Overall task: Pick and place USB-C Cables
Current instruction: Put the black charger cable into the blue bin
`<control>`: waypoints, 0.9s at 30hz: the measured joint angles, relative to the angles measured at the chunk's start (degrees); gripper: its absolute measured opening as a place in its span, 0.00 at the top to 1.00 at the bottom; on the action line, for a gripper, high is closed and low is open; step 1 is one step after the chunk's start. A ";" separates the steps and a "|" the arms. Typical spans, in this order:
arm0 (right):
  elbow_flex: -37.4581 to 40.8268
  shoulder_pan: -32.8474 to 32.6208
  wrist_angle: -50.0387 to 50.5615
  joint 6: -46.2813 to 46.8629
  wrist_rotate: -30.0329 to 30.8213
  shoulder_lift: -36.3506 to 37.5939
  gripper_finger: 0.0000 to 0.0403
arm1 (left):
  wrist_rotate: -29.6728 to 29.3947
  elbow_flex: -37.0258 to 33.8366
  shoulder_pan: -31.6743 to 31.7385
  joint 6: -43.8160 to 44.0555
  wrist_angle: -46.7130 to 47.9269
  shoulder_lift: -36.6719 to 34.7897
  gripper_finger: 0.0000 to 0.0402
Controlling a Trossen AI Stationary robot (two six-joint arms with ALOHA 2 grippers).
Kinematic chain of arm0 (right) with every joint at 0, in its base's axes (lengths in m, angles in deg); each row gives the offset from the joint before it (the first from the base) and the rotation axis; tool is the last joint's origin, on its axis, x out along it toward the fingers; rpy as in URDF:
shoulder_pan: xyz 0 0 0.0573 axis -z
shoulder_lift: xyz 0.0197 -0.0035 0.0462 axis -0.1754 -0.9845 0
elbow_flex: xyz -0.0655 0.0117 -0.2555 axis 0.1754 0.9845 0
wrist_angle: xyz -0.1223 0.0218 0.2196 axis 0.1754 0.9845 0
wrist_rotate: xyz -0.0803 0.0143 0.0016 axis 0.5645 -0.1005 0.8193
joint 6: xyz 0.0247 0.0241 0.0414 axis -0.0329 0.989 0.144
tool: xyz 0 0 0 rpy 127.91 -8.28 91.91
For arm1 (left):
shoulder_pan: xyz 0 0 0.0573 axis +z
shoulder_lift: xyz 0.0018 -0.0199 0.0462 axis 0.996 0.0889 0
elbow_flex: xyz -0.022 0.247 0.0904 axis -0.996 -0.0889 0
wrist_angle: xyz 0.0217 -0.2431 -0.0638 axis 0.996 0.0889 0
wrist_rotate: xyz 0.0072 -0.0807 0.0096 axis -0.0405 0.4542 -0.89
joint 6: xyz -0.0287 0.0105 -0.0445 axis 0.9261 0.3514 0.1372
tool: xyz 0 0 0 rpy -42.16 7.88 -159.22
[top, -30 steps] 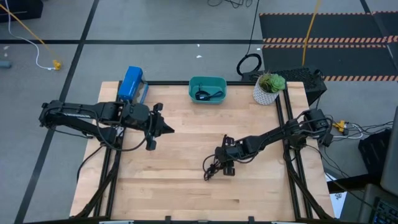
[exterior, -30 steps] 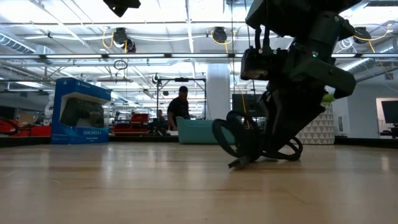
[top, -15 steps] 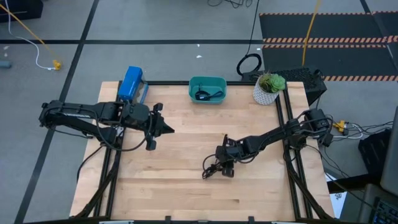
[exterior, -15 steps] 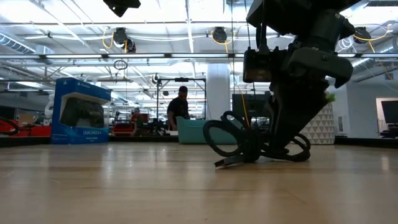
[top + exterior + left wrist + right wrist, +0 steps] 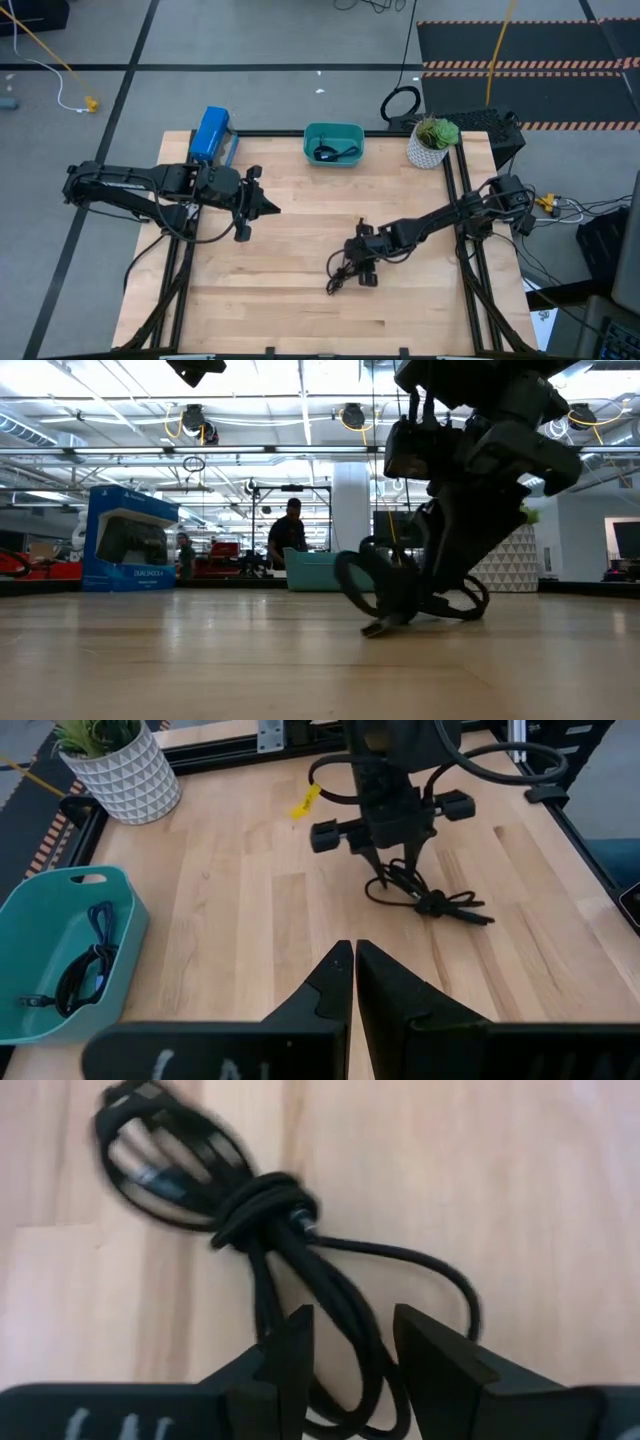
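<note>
A loose black USB-C cable bundle (image 5: pixel 343 272) lies on the wood near the table's middle right. It also shows in the right wrist view (image 5: pixel 262 1208) and the left wrist view (image 5: pixel 432 901). My right gripper (image 5: pixel 360 262) stands over it, pointing down and part open around its strands. My left gripper (image 5: pixel 270 208) hovers shut at mid-left, away from every cable. The teal bin (image 5: pixel 312 135) sits at the far edge. It holds a black coil and a bluish-grey cable (image 5: pixel 85 965). My right gripper (image 5: pixel 350 1345) holds its two fingers part open around a few strands of the black bundle (image 5: pixel 352 1315), just beside the wrapped knot (image 5: pixel 268 1205). The fingers come from above, pointing down, across the strands. The bundle's plug end (image 5: pixel 372 628) touches the wood, and its loops (image 5: pixel 365 575) stand up beside the fingers.
A blue box (image 5: pixel 212 133) stands at the far left corner. A potted plant (image 5: pixel 432 142) stands at the far right corner. A large black cable loop (image 5: pixel 400 103) lies on the floor beyond the table. People show in the room behind, in the low view.
My right gripper rocked with its fingers part open around the black bundle. The bundle swung toward the table's left, then came back toward the right. It sits about where it was one second ago, its plug end still on the wood.
</note>
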 joint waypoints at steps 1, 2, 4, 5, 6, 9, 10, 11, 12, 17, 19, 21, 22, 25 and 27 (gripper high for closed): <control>0.00 -0.10 0.06 0.28 -0.84 0.00 0.68 | 0.01 0.00 0.00 -0.02 0.00 0.00 0.95; 0.00 -0.26 0.02 0.35 -0.96 -0.01 0.68 | 0.01 0.00 0.00 -0.02 0.00 0.00 0.95; 0.00 -0.54 0.02 0.20 -0.98 0.00 0.68 | 0.02 0.00 0.00 -0.02 0.00 0.00 0.95; 0.00 -0.67 0.04 -0.01 -0.91 0.00 0.68 | 0.02 0.00 0.00 -0.02 0.00 0.00 0.95; 0.00 -0.71 0.10 -0.11 -0.64 0.00 0.68 | 0.02 0.00 0.00 -0.02 0.00 0.00 0.95; 0.00 -0.71 0.56 -0.40 2.02 0.00 0.68 | 0.02 0.00 0.00 -0.02 0.00 0.00 0.95; 0.00 -0.71 0.78 -0.41 2.40 0.00 0.69 | 0.02 0.00 0.00 -0.02 0.00 0.00 0.95; 0.00 -0.67 0.97 -0.43 2.44 0.00 0.70 | 0.00 0.00 0.00 -0.02 0.00 0.00 0.95; 0.00 -0.67 1.00 -0.43 2.45 0.00 0.71 | 0.00 0.00 0.00 -0.02 0.00 0.00 0.95; 0.00 -0.71 0.96 -1.62 2.51 0.00 0.83 | 0.02 0.00 0.00 -0.02 0.00 0.00 0.95; 0.00 -0.71 0.93 -2.08 2.56 0.00 0.90 | 0.02 0.00 0.00 -0.02 0.00 0.00 0.95; 0.00 -0.71 0.93 -2.83 2.56 0.00 0.96 | 0.00 0.00 0.00 -0.02 0.00 0.00 0.95; 0.00 -0.71 0.86 -3.24 2.55 0.00 0.97 | 0.01 0.00 0.00 -0.02 0.00 0.00 0.95; 0.00 -0.71 0.69 -3.03 2.56 0.23 0.95 | 0.00 0.00 0.00 -0.02 0.00 0.00 0.95; 0.00 -0.68 0.67 -2.50 2.58 0.73 0.93 | 0.00 0.00 0.00 -0.02 0.00 0.00 0.95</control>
